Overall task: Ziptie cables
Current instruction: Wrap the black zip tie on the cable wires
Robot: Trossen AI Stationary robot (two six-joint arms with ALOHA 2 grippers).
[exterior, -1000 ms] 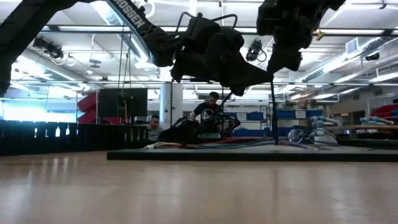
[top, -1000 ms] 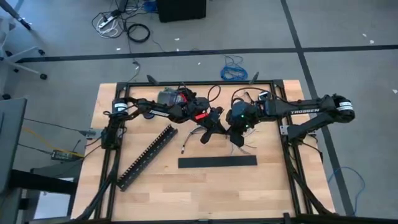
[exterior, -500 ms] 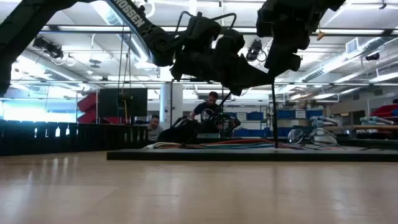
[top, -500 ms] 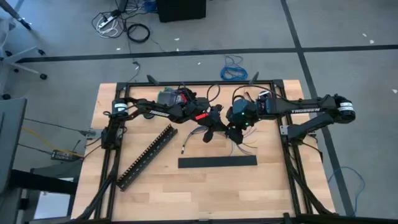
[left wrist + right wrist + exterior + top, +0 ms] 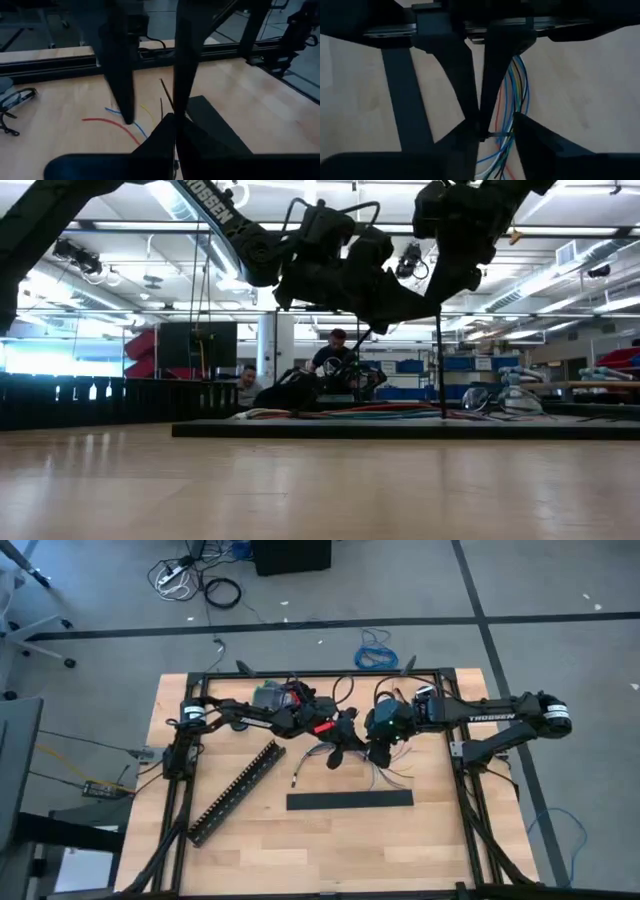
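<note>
Only the right wrist view shows the left gripper pinching a ziptie [image 5: 496, 133] across the cables [image 5: 512, 95]: blue, green, orange strands, above table centre. The left gripper [image 5: 338, 752], at the right one's 9 o'clock, looks pressed together.

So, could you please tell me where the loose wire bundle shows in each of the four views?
High view: the cables fan out mid-table, just below the right claw, with the left claw alongside.
Low view: probably the coloured strands behind the bar.
Left wrist view: red, blue and yellow ends on the wood.
Right wrist view: centre.
Shared landmark: the flat black bar, also in the low and left wrist views.
</note>
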